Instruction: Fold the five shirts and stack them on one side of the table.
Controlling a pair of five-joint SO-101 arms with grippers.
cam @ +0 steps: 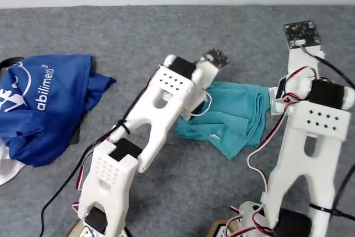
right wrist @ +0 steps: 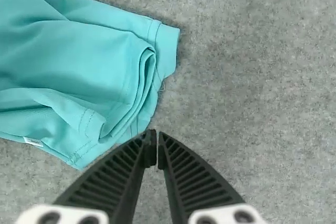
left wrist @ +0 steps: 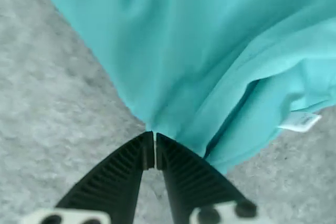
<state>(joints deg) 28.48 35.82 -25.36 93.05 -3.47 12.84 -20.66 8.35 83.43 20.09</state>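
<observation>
A teal shirt [cam: 236,116] lies crumpled on the grey felt table [cam: 166,37], right of centre. My left gripper [left wrist: 155,139] is shut with its tips pinching the edge of the teal shirt [left wrist: 210,51], and the cloth draws to a point at the tips. In the high view the left arm [cam: 166,101] stretches over the shirt's left side. My right gripper [right wrist: 156,137] is shut with nothing in it, its tips well above the felt just beside the folded edge of the teal shirt [right wrist: 68,72]. It sits at the shirt's right end [cam: 274,101].
A blue shirt [cam: 47,104] lies heaped at the left side of the table, over a white shirt [cam: 6,171] and something dark [cam: 75,135]. Bare felt lies at the back and between the two arm bases.
</observation>
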